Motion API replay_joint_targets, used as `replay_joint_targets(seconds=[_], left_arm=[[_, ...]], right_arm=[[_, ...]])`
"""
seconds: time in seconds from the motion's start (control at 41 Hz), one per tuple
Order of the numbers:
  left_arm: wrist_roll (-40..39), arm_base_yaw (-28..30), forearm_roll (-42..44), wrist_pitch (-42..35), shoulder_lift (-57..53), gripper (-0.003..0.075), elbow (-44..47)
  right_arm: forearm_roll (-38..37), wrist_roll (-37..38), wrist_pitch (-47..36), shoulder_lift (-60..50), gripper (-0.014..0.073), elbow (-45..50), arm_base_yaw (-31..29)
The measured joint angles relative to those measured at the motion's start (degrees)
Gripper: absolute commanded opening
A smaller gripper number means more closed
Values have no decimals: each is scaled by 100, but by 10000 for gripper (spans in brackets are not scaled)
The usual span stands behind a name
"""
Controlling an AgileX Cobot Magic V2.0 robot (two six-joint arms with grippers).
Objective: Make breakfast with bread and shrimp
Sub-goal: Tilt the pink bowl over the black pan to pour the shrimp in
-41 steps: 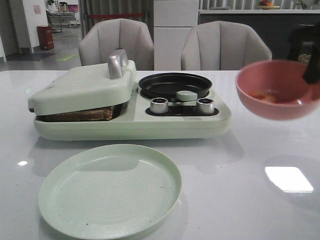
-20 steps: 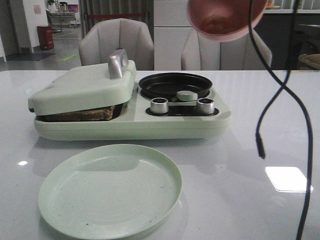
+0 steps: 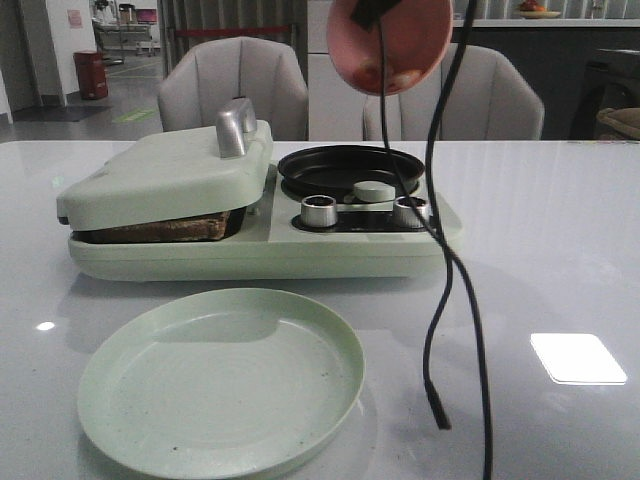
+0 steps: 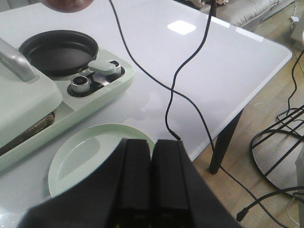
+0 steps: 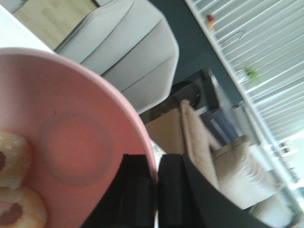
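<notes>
We hold a pink bowl [image 3: 390,42] high above the round black frying pan [image 3: 350,170] of the pale green breakfast maker [image 3: 260,215], tipped steeply so its mouth faces forward and down. Our right gripper [image 5: 156,190] pinches the bowl's rim between its two black fingers, one inside the wall and one outside. The shrimp [image 5: 14,190] sit against the lower inner wall of the bowl: the right wrist view shows two pale curved pieces there, and the front view shows pale orange bits near the low edge. Nothing lies in the pan yet.

The bread [image 3: 165,230] shows as a dark brown edge in the gap under the lowered lid [image 3: 165,175] of the maker's left half. An empty light green plate [image 3: 222,380] waits nearer the camera, apart from the machine.

Our left gripper [image 4: 152,180] hangs over the near edge of the table [image 3: 560,270], fingers pressed together with nothing between them. A black cable [image 3: 440,260] dangles in front of the scene.

We judge the step in hand to be pouring the shrimp into the pan. The next move likely calls for more tilt, with the rim kept over the pan's middle so the pieces do not drop onto the knobs [image 3: 319,210] or the table.
</notes>
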Motion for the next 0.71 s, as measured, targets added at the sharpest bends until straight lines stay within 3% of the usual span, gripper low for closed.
replay_joint_targets(seconds=[0.195, 0.707], left_arm=[[0, 0, 0, 0, 0, 99, 0], [0, 0, 0, 0, 0, 99, 0]], right_arm=[[-770, 346, 379, 507, 17, -17, 227], [-829, 400, 1099, 789, 17, -306, 419]])
